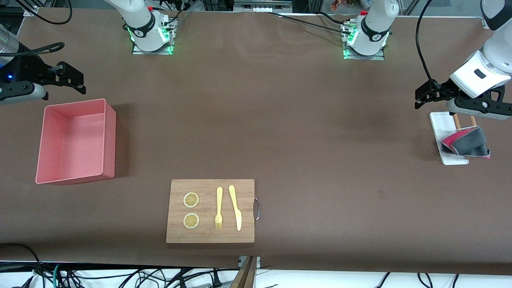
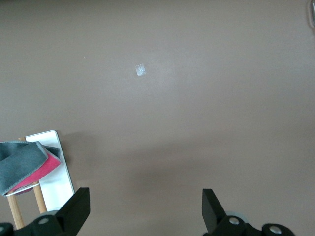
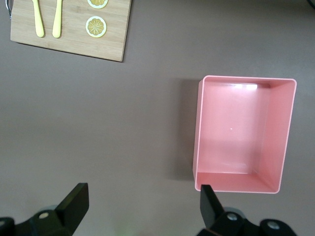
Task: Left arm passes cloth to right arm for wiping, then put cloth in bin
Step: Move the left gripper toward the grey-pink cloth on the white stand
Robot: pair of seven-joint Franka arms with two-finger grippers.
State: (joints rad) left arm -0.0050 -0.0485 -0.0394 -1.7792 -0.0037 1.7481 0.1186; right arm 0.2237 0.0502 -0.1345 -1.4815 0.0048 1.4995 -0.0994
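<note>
One fleecy cloth [image 1: 466,145], smooth straight-walled bin [image 1: 42,156].

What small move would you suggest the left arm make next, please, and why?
Probably lower the open left gripper toward the cloth: it hangs draped on the small rack over the white tray, still ungrasped, while the right gripper waits open above the bin.

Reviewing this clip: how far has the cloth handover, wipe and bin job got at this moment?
Nothing looks done. The cloth hangs on a small rack over the white tray, ungrasped. The left end effector is open above the table beside it. The right end effector waits open near the bin, which holds nothing. Pickup, handover, wiping and binning remain.
</note>
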